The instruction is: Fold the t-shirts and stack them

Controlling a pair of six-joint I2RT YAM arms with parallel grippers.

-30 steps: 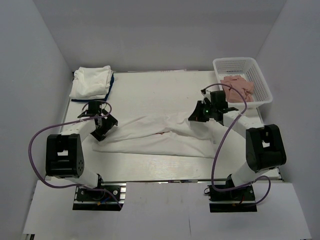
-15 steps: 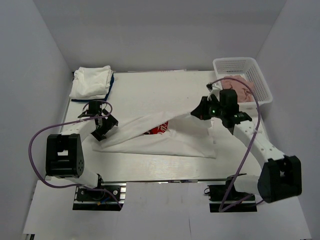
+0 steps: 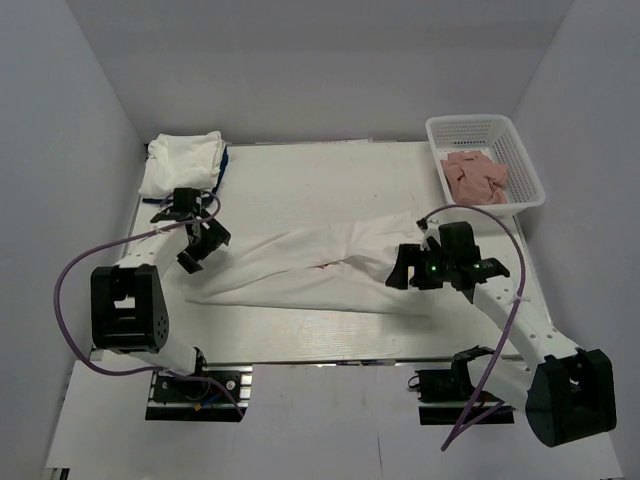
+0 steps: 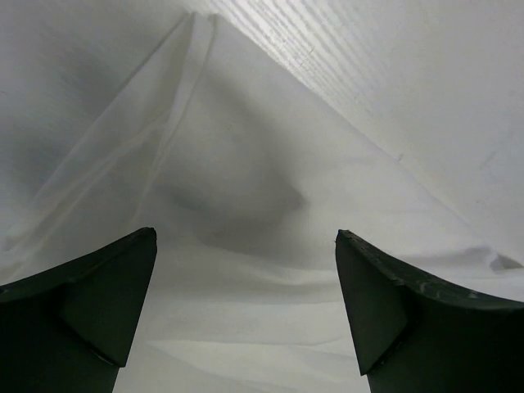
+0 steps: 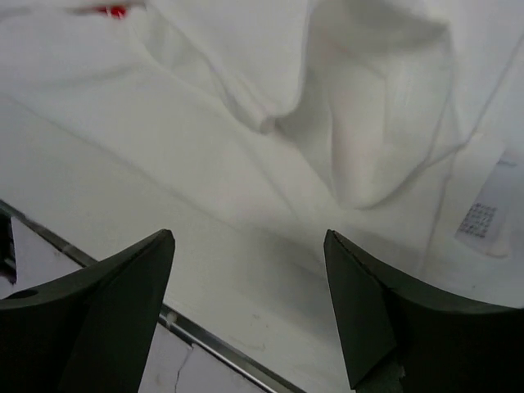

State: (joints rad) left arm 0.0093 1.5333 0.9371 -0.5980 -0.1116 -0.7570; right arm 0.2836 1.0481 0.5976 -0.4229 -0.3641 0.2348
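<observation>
Folded t-shirts (image 3: 182, 165) sit far-left. Left gripper (image 3: 194, 256), fingers apart, hovers at the rumpled white t-shirt (image 3: 300, 285) across mid-table, its red print (image 5: 113, 11) now nearly hidden. Right gripper (image 3: 400, 270), fingers apart, has apparently released the raised edge.

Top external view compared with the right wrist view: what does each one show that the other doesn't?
Only the top view shows the folded shirts at the back left and the basket. Only the wrist view shows a small printed label beside the folds. Both show the unfolded shirt and the right gripper, which is open.
</observation>
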